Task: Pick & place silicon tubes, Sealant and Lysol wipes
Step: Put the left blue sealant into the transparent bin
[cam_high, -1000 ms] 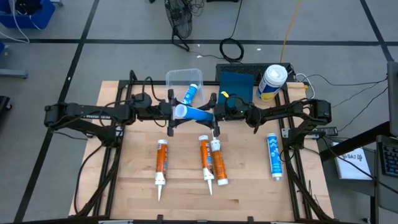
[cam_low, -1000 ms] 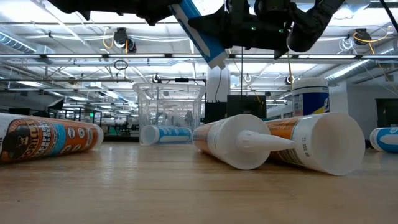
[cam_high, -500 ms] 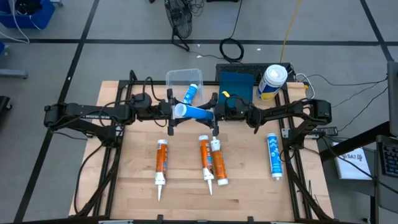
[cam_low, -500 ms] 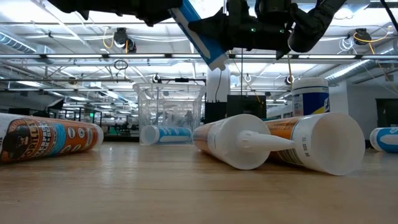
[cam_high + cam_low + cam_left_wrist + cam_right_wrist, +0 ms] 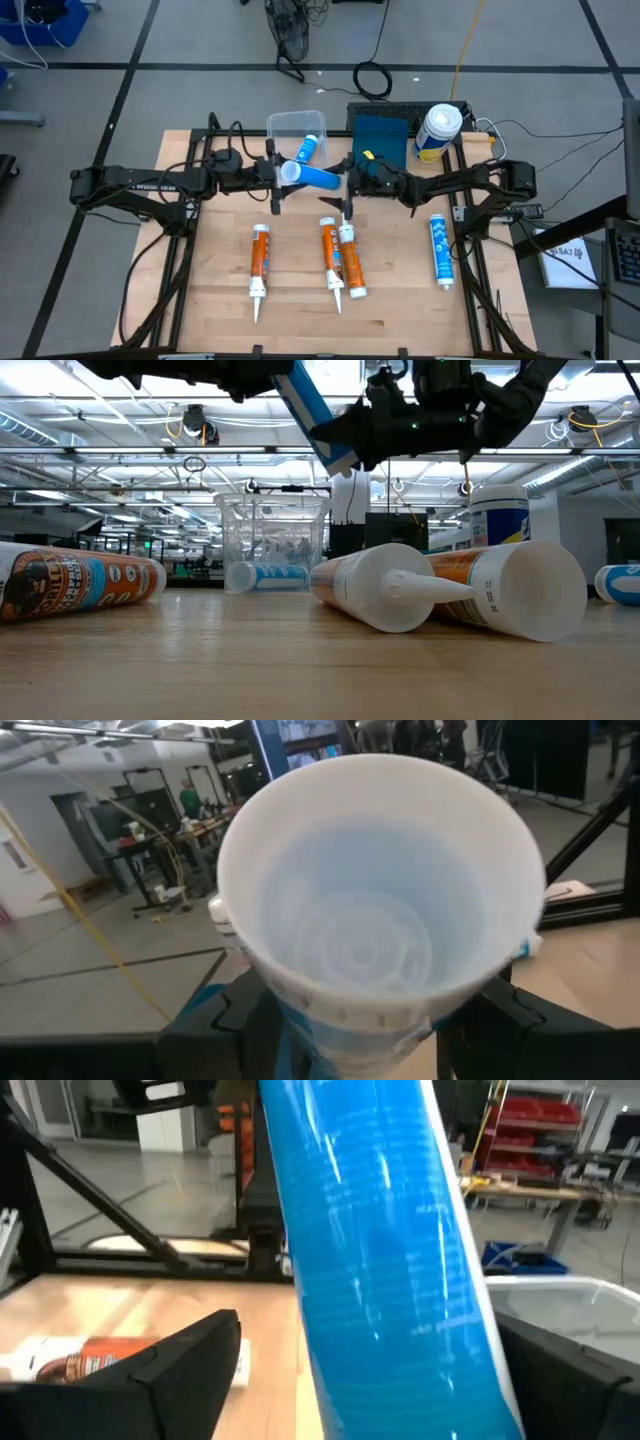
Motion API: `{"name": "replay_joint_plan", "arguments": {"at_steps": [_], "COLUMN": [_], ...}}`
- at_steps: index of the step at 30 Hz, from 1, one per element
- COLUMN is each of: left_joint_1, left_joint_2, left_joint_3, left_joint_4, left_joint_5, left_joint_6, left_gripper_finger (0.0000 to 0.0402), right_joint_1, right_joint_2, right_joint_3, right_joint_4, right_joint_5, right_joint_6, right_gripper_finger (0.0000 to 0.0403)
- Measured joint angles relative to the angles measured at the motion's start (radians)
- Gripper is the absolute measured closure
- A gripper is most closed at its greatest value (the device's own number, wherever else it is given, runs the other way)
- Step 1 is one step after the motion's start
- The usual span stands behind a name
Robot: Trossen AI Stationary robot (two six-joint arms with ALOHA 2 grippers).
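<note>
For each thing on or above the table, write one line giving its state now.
Blue tube: held in the air by the left gripper.
Right gripper: open beside the blue tube.
Clear bin: one blue tube lying inside.
Three orange tubes: lying flat.
Lysol wipes: upright, lid on.

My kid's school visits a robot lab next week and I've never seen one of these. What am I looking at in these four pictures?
It is a robot with two dark arms at a wooden table, each ending in a two-fingered claw. One picture looks straight down from above, one looks level across the tabletop, and two come from cameras on the arms' wrists. The left claw is shut on a blue tube, held in the air over the table. The right claw is at the tube's other end with its fingers open. On the table lie three orange tubes, another blue tube, a clear bin with one more tube inside, and an upright Lysol wipes canister.
</note>
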Motion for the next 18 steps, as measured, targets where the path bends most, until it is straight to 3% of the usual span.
{"name": "replay_joint_plan", "arguments": {"at_steps": [10,14,18], "left_joint_1": [0.019,0.020,0.032], "left_joint_2": [-0.065,-0.086,-0.114], "left_joint_3": [-0.001,-0.001,0.004], "left_joint_4": [-0.044,-0.066,-0.040], "left_joint_5": [0.008,-0.014,-0.194], "left_joint_6": [0.028,0.036,0.085], "left_gripper_finger": [0.0186,0.0186,0.0186], "right_joint_1": [-0.004,-0.004,0.003], "right_joint_2": [-0.129,-0.145,-0.137], "right_joint_3": [0.005,0.004,-0.006], "right_joint_4": [-0.266,-0.342,-0.442], "right_joint_5": [0.009,0.060,0.080], "right_joint_6": [-0.008,-0.006,0.000], "right_gripper_finger": [0.0033,0.0032,0.0033]}}
